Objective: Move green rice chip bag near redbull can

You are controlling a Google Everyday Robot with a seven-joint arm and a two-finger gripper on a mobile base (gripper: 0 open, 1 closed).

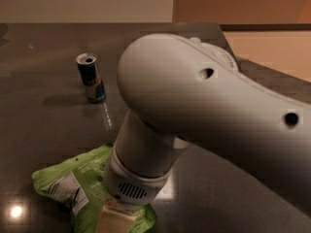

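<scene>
The green rice chip bag (73, 186) lies flat on the dark table at the lower left, its white label panel facing up. The redbull can (91, 77) stands upright farther back on the left, well apart from the bag. My gripper (115, 221) is at the bottom edge, directly over the bag's right part, below the arm's white wrist (133, 188). Only its pale upper part shows; the rest is cut off by the frame.
My large white arm (214, 110) fills the right and middle of the view and hides much of the table. The dark table (43, 125) ends at the back right against a tan floor (267, 47). A light glare sits at the lower left (15, 211).
</scene>
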